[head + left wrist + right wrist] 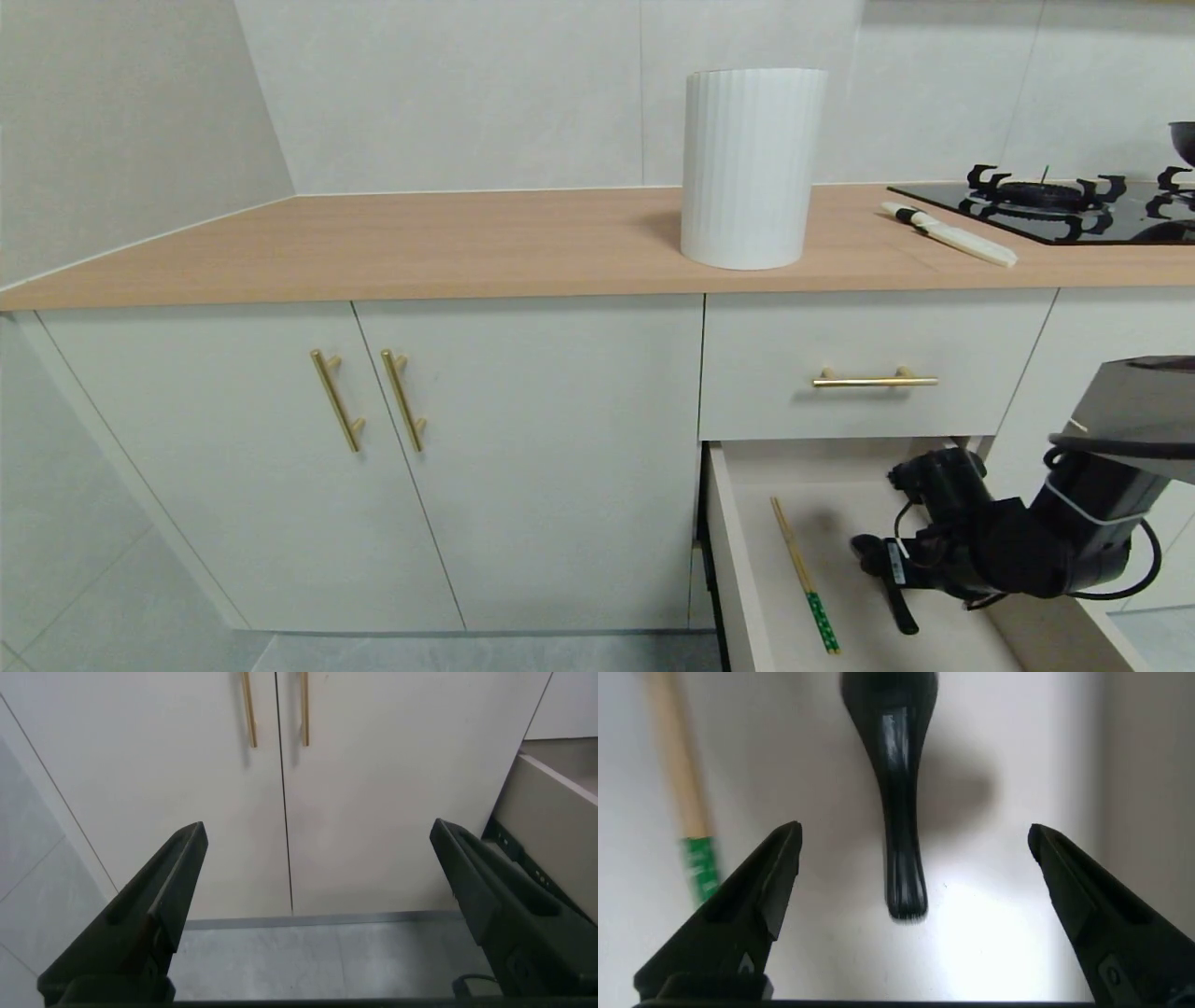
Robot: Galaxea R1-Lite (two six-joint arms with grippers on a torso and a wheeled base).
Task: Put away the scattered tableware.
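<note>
Black glossy spoon [904, 812], in open white drawer [733, 560]: probably light, stiff, slippery; take mid-handle; right end effector [913, 835] spread wide above.

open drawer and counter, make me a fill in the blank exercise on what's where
1. In the drawer the chopsticks lie beside a black ____.
2. The chopsticks' painted ends are ____.
3. The right gripper hangs over the drawer with its jaws ____.
4. On the countertop the knife lies to the ____ of the white container.
Missing: spoon; green; open; right.
</note>
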